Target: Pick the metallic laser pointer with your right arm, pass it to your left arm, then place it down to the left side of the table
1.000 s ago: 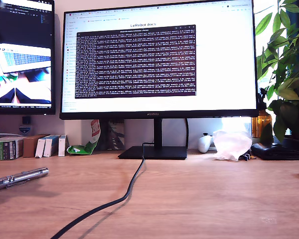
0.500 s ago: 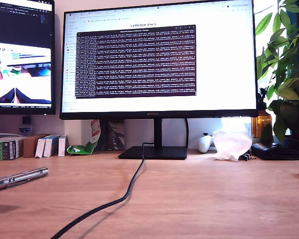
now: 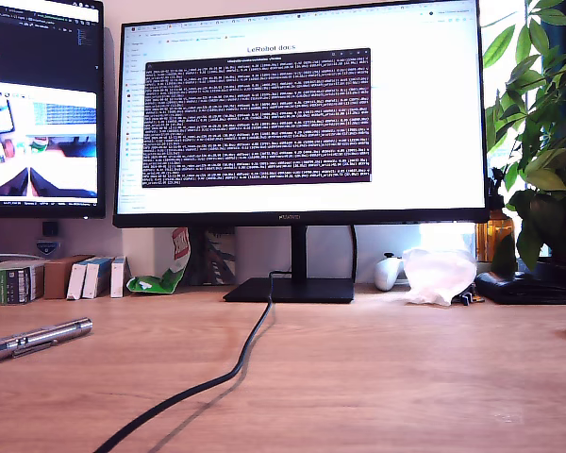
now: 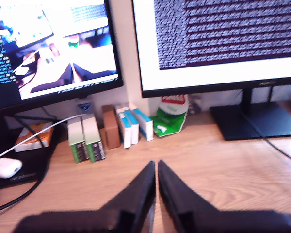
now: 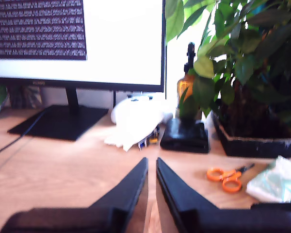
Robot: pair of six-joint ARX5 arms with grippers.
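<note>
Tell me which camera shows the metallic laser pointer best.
The exterior view: the metallic laser pointer lies on the table at that view's left edge, unobstructed. Neither wrist view shows it; each shows only its own gripper, the desk and the clutter behind.

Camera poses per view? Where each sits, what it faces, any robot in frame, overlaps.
Exterior view: low at desk level, facing the big monitor; laser pointer on the table at its left; no robot visible.
First wrist view: above my first gripper, facing small boxes and both monitors.
Second wrist view: above my second gripper, facing plant and scissors.
Shared: the big monitor.
</note>
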